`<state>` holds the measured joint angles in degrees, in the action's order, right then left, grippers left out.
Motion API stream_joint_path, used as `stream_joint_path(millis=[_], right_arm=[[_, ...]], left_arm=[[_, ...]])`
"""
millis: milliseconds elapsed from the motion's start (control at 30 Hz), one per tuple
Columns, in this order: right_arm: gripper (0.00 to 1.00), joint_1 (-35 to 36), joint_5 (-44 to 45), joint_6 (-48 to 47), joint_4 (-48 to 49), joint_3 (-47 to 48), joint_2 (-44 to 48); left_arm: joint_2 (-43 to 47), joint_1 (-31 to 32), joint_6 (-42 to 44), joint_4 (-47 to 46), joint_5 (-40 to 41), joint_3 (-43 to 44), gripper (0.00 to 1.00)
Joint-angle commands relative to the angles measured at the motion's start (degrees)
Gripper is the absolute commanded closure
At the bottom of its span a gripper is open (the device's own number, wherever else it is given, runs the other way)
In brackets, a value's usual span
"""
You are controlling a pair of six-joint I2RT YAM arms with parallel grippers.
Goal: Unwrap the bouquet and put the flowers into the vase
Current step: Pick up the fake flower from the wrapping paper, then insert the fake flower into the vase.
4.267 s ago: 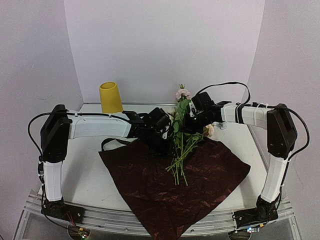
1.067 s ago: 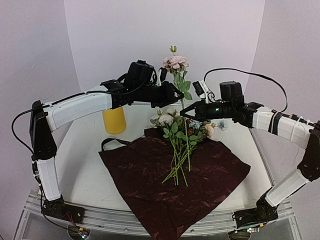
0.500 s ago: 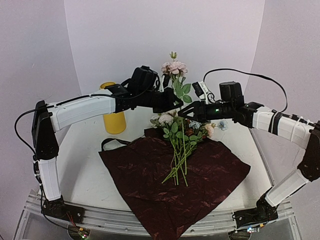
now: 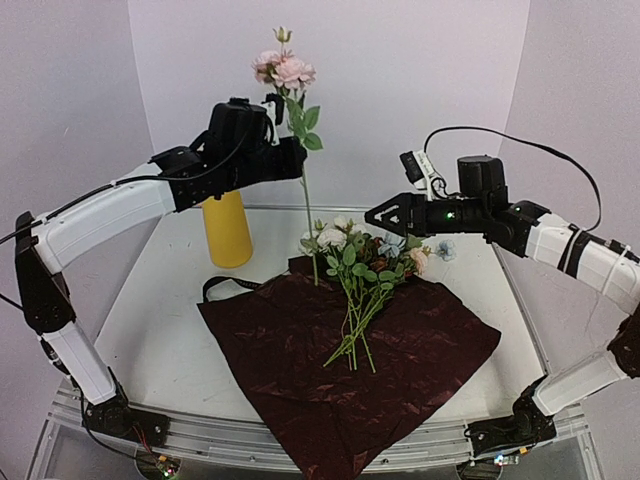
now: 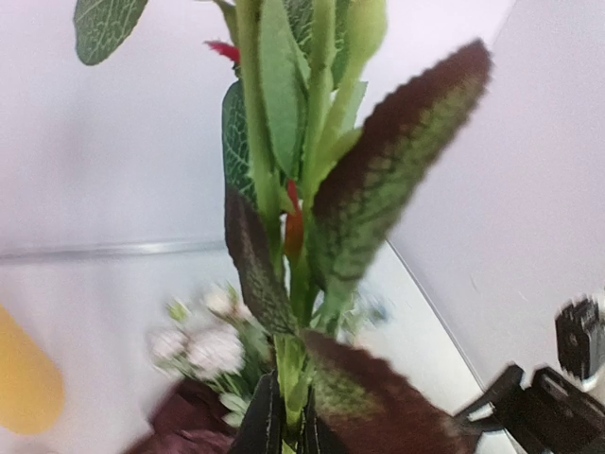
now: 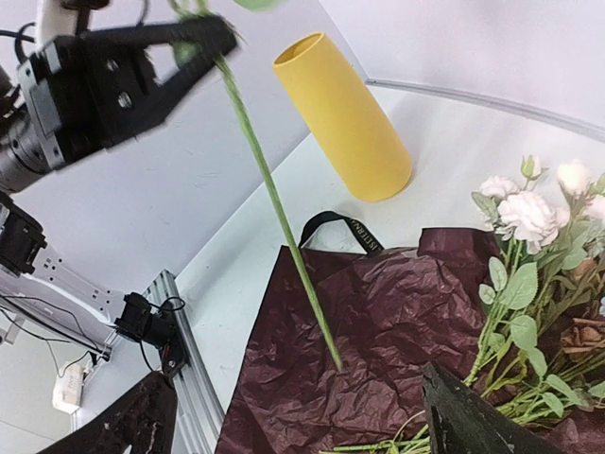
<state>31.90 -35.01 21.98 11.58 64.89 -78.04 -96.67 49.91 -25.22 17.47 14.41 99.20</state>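
My left gripper (image 4: 292,160) is shut on the green stem (image 4: 308,215) of one pink rose (image 4: 285,68). It holds the rose upright in the air, right of the yellow vase (image 4: 228,228). The stem's tip hangs just above the dark red paper (image 4: 300,350). In the left wrist view the jaws (image 5: 288,430) pinch the stem between leaves. My right gripper (image 4: 376,214) is open and empty, above the other flowers (image 4: 362,265) that lie on the paper. The right wrist view shows the hanging stem (image 6: 274,199), the vase (image 6: 345,118) and my left gripper.
A black ribbon (image 4: 225,285) lies by the paper's left corner, near the vase's foot. White walls close in the back and both sides. The table's metal front rail (image 4: 300,450) runs between the arm bases.
The right gripper has opened and let go of the stem. The left arm has lifted the single rose up and to the left, away from the bunch and toward the vase.
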Motion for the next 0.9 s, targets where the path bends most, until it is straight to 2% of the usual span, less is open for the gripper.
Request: stream_joint_path(millis=[0,167,367,633,867], right_arm=[[0.09,0.18,2.55,-2.02,-0.83,-0.48,2.62],[0.10,0.20,2.58,-2.11,-1.50,0.25,3.00],[0.10,0.18,3.48,-2.35,-2.20,0.74,3.45],[0.10,0.18,4.44,-3.21,-3.64,1.83,4.21],[0.10,0.18,5.14,-3.90,-4.75,2.78,4.06]], left_arm=[[2.54,-0.54,12.05,-2.49,17.31,6.81,1.00],[1.12,-1.72,20.65,-4.97,22.08,14.43,1.00],[1.86,-3.76,29.26,-13.51,24.13,16.56,1.00],[1.11,-6.15,39.01,-19.49,24.11,20.75,1.00],[0.69,-9.99,39.77,-21.14,22.82,22.06,1.00]])
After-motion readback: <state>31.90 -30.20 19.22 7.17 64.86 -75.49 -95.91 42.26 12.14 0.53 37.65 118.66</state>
